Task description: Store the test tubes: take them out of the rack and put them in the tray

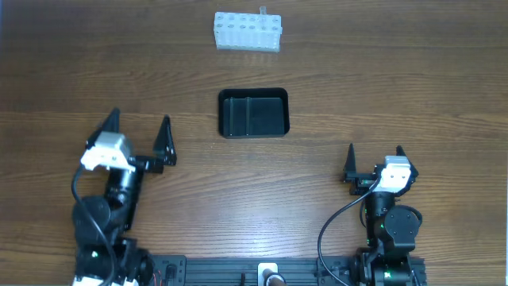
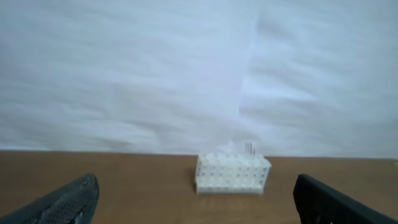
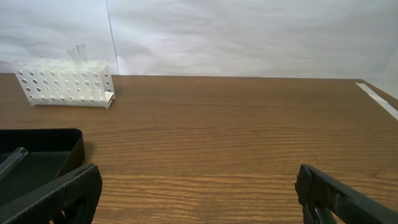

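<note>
A white perforated rack (image 1: 247, 32) stands at the table's far middle, with a clear test tube (image 1: 262, 11) sticking up at its right end. Nearer lies the black tray (image 1: 254, 113), a single open compartment. In the right wrist view the rack (image 3: 65, 83), its tube (image 3: 78, 53) and the tray (image 3: 43, 162) show, and what looks like a clear tube end (image 3: 12, 160) lies in the tray. My left gripper (image 1: 139, 131) is open, left of the tray and facing the rack (image 2: 232, 172). My right gripper (image 1: 373, 159) is open, below and right of the tray. Both hold nothing.
The wooden table (image 1: 397, 71) has bare surface on both sides of the tray and rack. A white wall (image 2: 186, 74) rises behind the rack. A strip of white tape (image 3: 379, 99) lies on the table at the far right.
</note>
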Controlling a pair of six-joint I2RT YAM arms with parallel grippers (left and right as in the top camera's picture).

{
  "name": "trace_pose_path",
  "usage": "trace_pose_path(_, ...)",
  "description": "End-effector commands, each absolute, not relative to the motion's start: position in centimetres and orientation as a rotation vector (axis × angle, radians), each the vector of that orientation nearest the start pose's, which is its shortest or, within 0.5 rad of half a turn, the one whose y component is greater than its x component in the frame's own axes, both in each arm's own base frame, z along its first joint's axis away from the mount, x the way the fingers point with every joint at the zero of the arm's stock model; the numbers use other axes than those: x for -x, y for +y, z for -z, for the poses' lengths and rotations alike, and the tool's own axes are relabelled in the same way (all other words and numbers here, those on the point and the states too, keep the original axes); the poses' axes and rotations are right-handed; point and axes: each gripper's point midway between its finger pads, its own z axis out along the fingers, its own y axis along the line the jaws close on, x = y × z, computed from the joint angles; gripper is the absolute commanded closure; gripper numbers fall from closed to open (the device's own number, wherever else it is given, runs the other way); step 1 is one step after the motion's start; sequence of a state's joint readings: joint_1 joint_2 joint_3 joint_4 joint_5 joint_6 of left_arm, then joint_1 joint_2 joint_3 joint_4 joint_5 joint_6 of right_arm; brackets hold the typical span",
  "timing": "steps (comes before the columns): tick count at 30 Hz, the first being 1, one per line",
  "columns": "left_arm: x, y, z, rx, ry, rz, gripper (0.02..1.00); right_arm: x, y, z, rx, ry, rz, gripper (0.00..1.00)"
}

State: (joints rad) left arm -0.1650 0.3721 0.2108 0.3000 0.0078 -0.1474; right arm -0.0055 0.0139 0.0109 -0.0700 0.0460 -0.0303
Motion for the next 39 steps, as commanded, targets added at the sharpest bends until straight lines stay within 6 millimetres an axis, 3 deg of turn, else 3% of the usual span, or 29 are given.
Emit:
trace_pose_path(1,-25.6,-4.2,-23.6,0.063,1.435,0.387,0.023,-24.6,-0.7,-15.7,-0.006,1.646,0.058,0.009)
trace_pose_path(13,-24.7,-4.5,-17.2,0.055,1.602,0.405,0.020,-24.6,-0.7,-15.7,-0.006,1.646,0.058,0.009)
trace_pose_path(16,-24.4,-4.5,-14.7,0.048,1.702,0.385,0.020,-24.6,-0.7,-15.7,-0.006,1.645,0.058,0.009)
trace_pose_path(24,-24.3,-4.5,-15.4,-0.136,1.655,0.220,0.020,-24.6,-0.7,-15.7,-0.006,1.646,0.058,0.007)
trace_pose_path(39,-24.3,-4.4,-15.4,-0.133,1.655,0.219,0.023,-24.6,-0.7,-15.7,-0.006,1.645,0.058,0.007)
